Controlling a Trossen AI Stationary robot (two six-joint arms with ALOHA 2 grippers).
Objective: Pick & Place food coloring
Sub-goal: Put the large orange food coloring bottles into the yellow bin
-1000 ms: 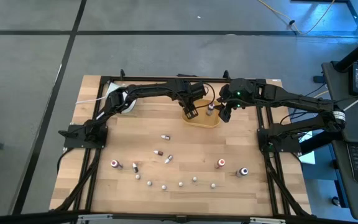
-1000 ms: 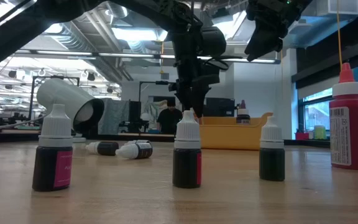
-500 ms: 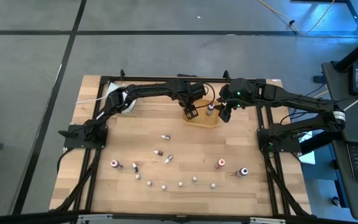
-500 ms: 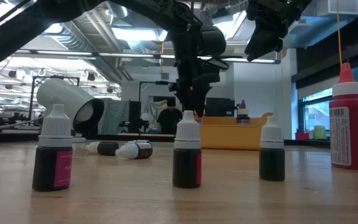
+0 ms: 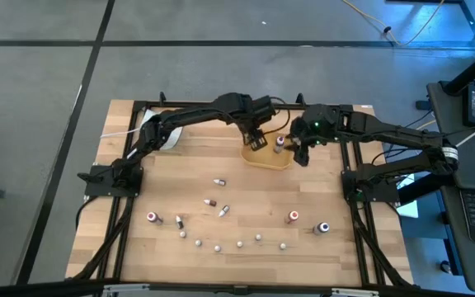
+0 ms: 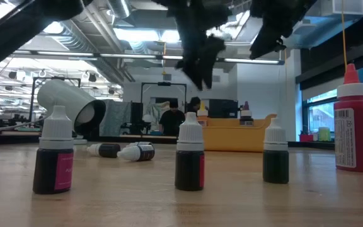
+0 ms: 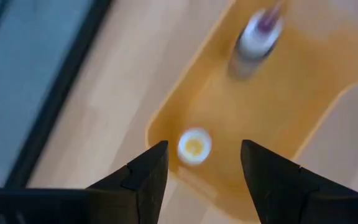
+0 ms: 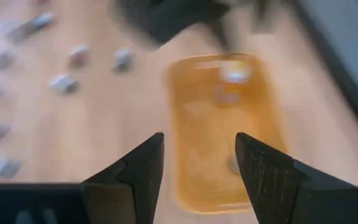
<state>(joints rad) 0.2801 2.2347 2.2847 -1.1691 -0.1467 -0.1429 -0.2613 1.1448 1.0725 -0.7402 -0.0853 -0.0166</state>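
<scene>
The tan-orange tray [image 5: 268,158] lies near the table's far edge. My left gripper [image 5: 257,143] [image 7: 204,145] hangs open above the tray's left end, over a small yellow-capped vial [image 7: 194,147] standing inside it. A second bottle [image 5: 279,143] [image 7: 255,36] with a purplish cap stands farther along in the tray. My right gripper [image 5: 302,155] [image 8: 199,137] is open above the tray's right end, touching nothing. Several more food coloring bottles [image 5: 218,247] stand or lie on the near half of the table. Both grippers [image 6: 200,63] [image 6: 271,39] hang high in the low view.
A large white cylinder [image 5: 167,136] [image 6: 68,101] lies at the table's far left. Three dark dropper vials [image 6: 189,154] and a red-capped bottle [image 6: 353,123] stand close to the low camera. Several vials [image 6: 128,151] lie on their sides. Bare wood [image 5: 254,194] separates the tray from the near bottles.
My left gripper has risen from just above the tray to well above it, tipping as it went. The yellow-capped vial stays in the tray below it. My right gripper has hardly moved.
</scene>
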